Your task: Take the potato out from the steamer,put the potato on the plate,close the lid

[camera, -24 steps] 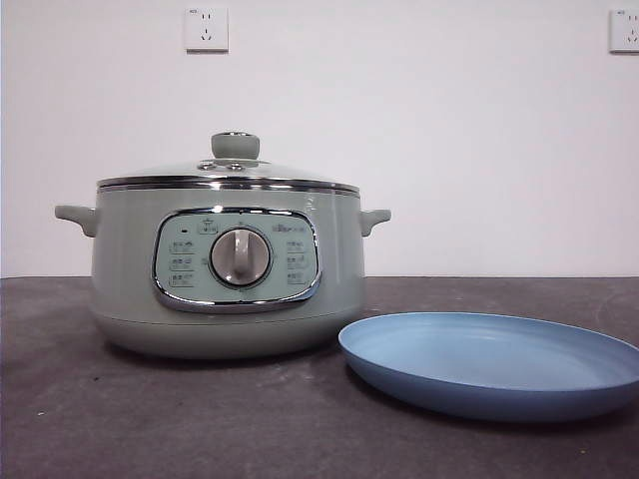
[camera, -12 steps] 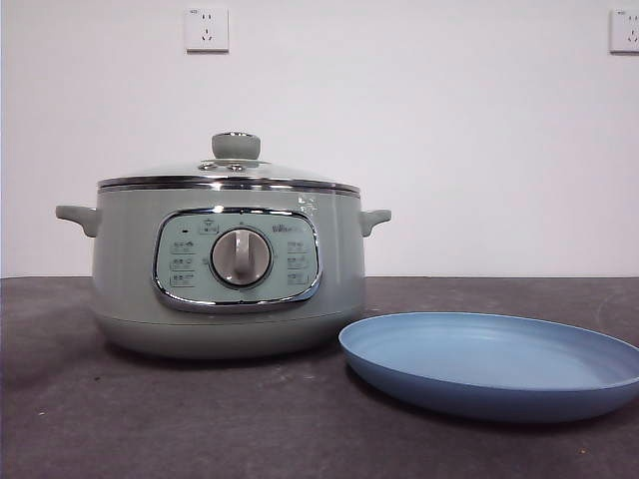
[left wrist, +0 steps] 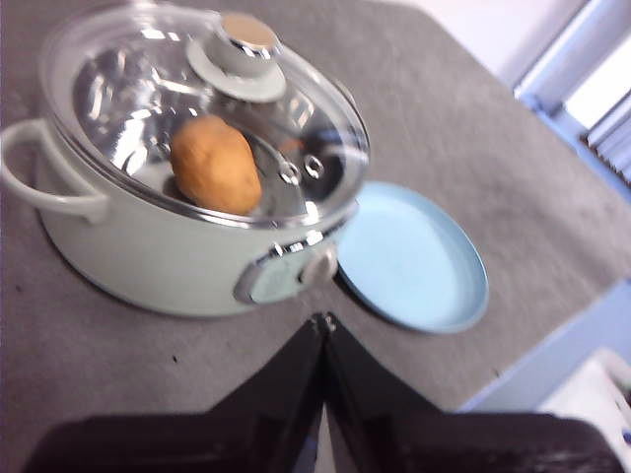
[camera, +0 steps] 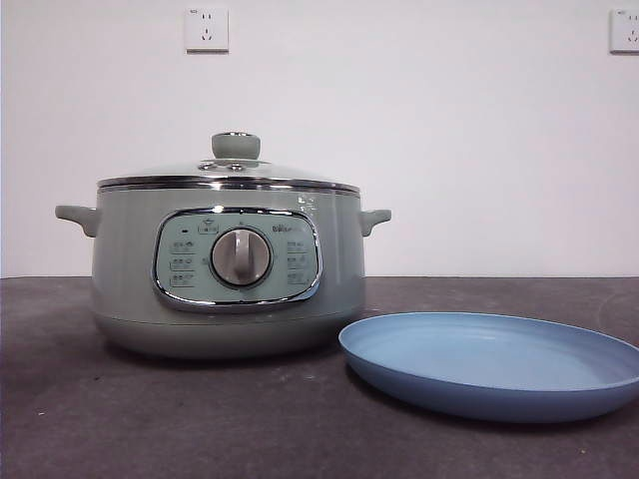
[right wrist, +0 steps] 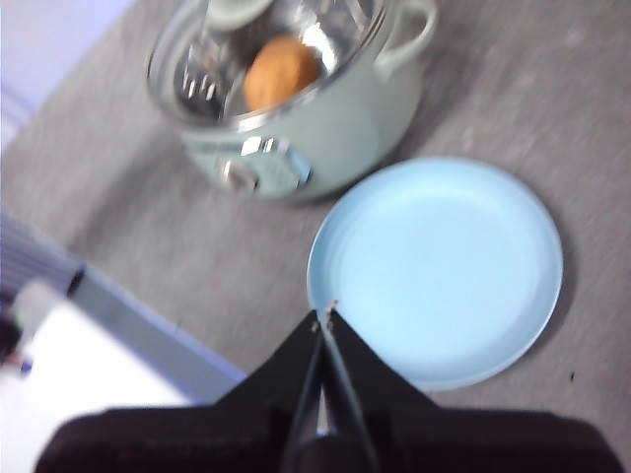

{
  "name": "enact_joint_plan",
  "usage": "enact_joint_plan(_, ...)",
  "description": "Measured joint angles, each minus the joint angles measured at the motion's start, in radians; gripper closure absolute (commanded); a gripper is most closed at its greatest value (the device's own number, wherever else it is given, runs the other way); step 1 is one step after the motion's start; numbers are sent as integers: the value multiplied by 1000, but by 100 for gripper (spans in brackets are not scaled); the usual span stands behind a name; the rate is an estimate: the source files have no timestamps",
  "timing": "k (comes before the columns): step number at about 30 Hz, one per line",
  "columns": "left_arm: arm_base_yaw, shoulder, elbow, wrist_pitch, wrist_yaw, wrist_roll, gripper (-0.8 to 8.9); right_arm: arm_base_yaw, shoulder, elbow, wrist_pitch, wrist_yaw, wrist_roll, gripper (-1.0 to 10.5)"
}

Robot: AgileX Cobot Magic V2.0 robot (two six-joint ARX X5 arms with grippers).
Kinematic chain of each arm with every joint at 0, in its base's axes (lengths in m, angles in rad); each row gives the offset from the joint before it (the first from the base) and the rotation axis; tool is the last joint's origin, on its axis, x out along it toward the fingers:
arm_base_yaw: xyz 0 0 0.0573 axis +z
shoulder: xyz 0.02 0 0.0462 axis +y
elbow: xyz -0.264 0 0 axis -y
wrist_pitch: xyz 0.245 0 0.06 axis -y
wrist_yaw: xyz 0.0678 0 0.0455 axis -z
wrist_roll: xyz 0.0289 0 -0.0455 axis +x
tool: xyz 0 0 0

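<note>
Potato (left wrist: 215,164) inside steamer (camera: 225,267), seen through glass lid (left wrist: 202,108) — lid seated on chrome rim, pale green knob (camera: 236,146) on top. Steamer upright on dark grey counter (camera: 150,419), control dial (camera: 241,257) facing front camera. Light-blue plate (camera: 489,364) just beside steamer (bare, lying flat), near panel side. Left gripper (left wrist: 322,321) high above counter near steamer — jaws pressed together, holding nothing. Right gripper (right wrist: 323,318) high over plate's edge, jaws likewise pressed together. Two wall sockets (camera: 206,29) behind.
</note>
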Motion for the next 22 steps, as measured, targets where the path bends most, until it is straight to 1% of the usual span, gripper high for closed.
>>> enact_joint_plan(2, 0, 21, 28, -50, 8, 42, 822, 19, 34, 25, -50, 0, -35, 958)
enact_joint_plan(6, 0, 35, 51, -81, 8, 80, 813, 53, 76, 29, -72, 0, -65, 940)
enact_joint_plan(7, 0, 35, 52, -82, 6, 85, 803, 58, 84, 29, -72, 0, -68, 939)
enact_joint_plan(8, 0, 35, 52, -84, 5, 89, 762, 60, 89, 29, -72, 0, -68, 934)
enact_joint_plan(9, 0, 35, 52, -85, 4, 91, 682, 63, 92, 29, -72, 0, -68, 908)
enact_joint_plan(10, 0, 35, 52, -85, 3, 93, 550, 64, 93, 29, -72, 0, -68, 841)
enact_joint_plan(11, 0, 36, 52, -85, 2, 93, 397, 64, 92, 29, -72, 0, -69, 745)
enact_joint_plan(12, 0, 36, 52, -86, 2, 93, 280, 64, 92, 29, -72, 0, -68, 646)
enact_joint_plan(13, 0, 36, 52, -86, 2, 93, 196, 64, 92, 29, -72, 0, -67, 526)
enact_joint_plan(14, 0, 36, 52, -86, 2, 93, 181, 64, 92, 29, -72, 0, -63, 421)
enact_joint_plan(15, 0, 36, 52, -86, 2, 93, 184, 64, 92, 29, -72, 0, -59, 357)
enact_joint_plan(16, 0, 36, 52, -86, 2, 93, 184, 64, 92, 29, -72, 0, -54, 324)
enact_joint_plan(22, 0, 38, 52, -85, 2, 93, 184, 64, 92, 29, -72, 0, -43, 318)
